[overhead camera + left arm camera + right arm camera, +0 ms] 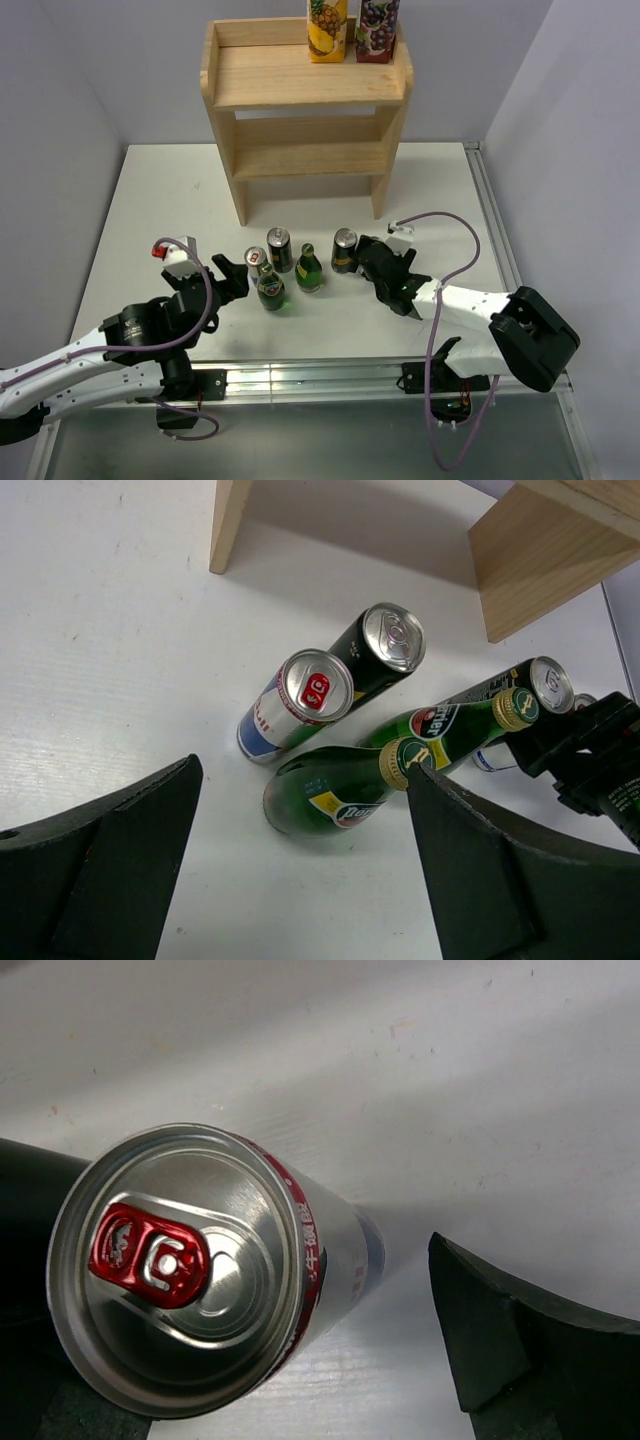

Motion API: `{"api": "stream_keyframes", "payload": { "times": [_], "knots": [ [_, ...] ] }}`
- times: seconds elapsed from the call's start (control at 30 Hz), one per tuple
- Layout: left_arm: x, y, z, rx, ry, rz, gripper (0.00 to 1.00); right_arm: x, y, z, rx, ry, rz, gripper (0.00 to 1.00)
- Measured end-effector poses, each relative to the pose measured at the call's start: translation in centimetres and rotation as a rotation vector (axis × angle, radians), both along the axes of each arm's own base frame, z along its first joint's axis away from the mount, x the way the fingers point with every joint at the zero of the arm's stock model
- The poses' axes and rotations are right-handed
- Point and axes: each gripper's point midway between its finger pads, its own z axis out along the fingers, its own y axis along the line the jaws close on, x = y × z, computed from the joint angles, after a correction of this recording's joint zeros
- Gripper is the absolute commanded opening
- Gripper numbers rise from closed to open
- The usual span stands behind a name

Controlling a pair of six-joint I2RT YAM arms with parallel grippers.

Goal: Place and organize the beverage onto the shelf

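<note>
- While the overhead view hides it under the right gripper, the right wrist camera shows a silver can with a red pull tab and red lettering standing between that claw's fingers.
- These fingers are spread. Bare table shows between the can and the lower-right finger, but I cannot tell whether the other finger touches the can.
- The left gripper is spread wide and pinches nothing.
- Its wrist camera looks across the whole cluster of upright drinks: a blue-and-silver can with a red tab, a tall black can touching it, and a near green glass bottle with a gold cap.
- Past these are a far green glass bottle and a second black can, which is just beside the right claw.
- Only the overhead view takes in the whole of the small two-tier shelf of light unpainted wood, which stands at the far side of the white table, well apart from the cluster.
- On the shelf's rimmed top board, at the right rear, a yellow pineapple juice carton and a purple grape juice carton stand side by side.
- The near green bottle sits just beside the left claw, with the blue-and-silver can and the tall black can behind it, between that claw and the shelf.
- The second black can stands between the right claw and the far green bottle.
</note>
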Motion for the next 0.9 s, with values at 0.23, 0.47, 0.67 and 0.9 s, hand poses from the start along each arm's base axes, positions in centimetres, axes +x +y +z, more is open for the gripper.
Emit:
{"api": "stream_keyframes", "payload": {
  "times": [0.23, 0.47, 0.67, 0.9],
  "knots": [
    [0.0, 0.1, -0.1, -0.001, 0.0, 0.006, 0.89, 1.0, -0.3, 0.9, -0.015, -0.059, -0.028, 1.0],
    [0.0, 0.3, -1.0, 0.0, 0.005, 0.019, 0.89, 1.9, -0.6, 1.0, -0.031, -0.113, -0.053, 1.0],
    [0.0, 0.5, -1.1, -0.002, 0.001, 0.024, 0.89, 2.7, -0.5, 0.1, -0.05, -0.142, -0.066, 0.98],
    [0.0, 0.8, -1.0, -0.01, -0.006, 0.029, 0.89, 3.2, -0.4, -1.4, -0.09, -0.142, -0.072, 0.71]
  ]
}}
